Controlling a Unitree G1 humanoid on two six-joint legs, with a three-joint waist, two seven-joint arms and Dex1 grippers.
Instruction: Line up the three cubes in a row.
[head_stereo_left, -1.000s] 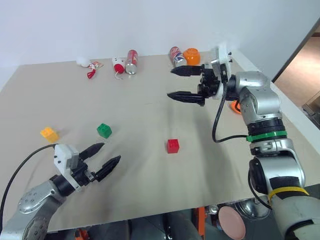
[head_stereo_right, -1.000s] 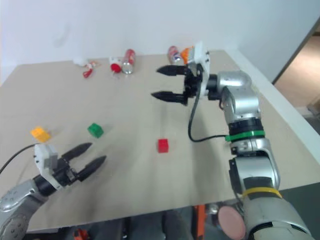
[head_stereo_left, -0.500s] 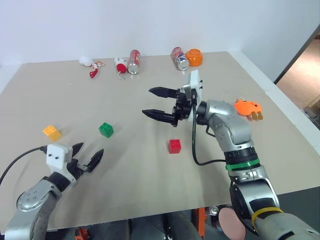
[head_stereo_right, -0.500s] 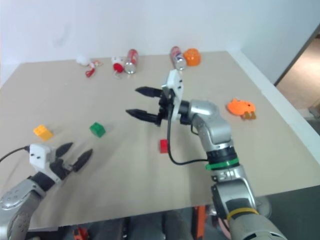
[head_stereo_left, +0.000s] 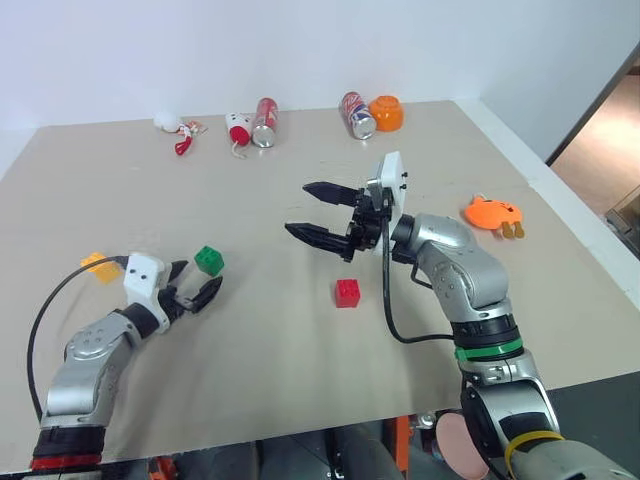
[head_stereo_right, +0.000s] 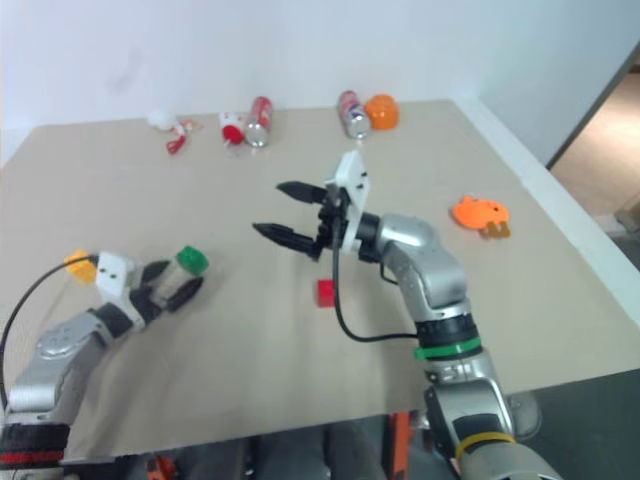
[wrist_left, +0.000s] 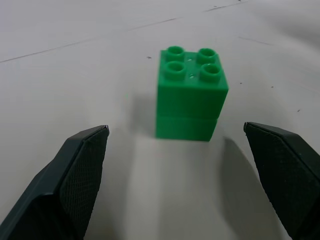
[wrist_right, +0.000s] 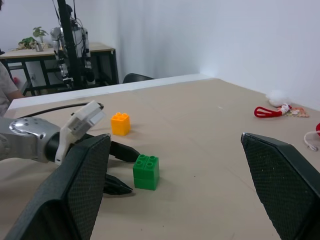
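Observation:
The green cube (head_stereo_left: 209, 261) stands on the tan table (head_stereo_left: 300, 380), left of centre. My left gripper (head_stereo_left: 196, 283) sits low just in front of it, open, its fingers apart on either side and not touching the green cube (wrist_left: 191, 100). The yellow-orange cube (head_stereo_left: 98, 265) lies further left, beside the left arm's cable. The red cube (head_stereo_left: 347, 292) rests near the table's middle. My right gripper (head_stereo_left: 300, 208) hovers above and behind the red cube, open and empty, pointing left toward the green cube (wrist_right: 146, 172).
Along the far edge lie two cans (head_stereo_left: 265, 123) (head_stereo_left: 356, 115), an orange bowl (head_stereo_left: 386, 113), a white and red toy (head_stereo_left: 237, 130) and a red strap (head_stereo_left: 183, 145). A flat orange toy (head_stereo_left: 493, 214) sits near the right edge.
My left gripper has moved forward, up to the green cube. My right gripper has swung from the far right in over the table's middle and come lower. Both stay open.

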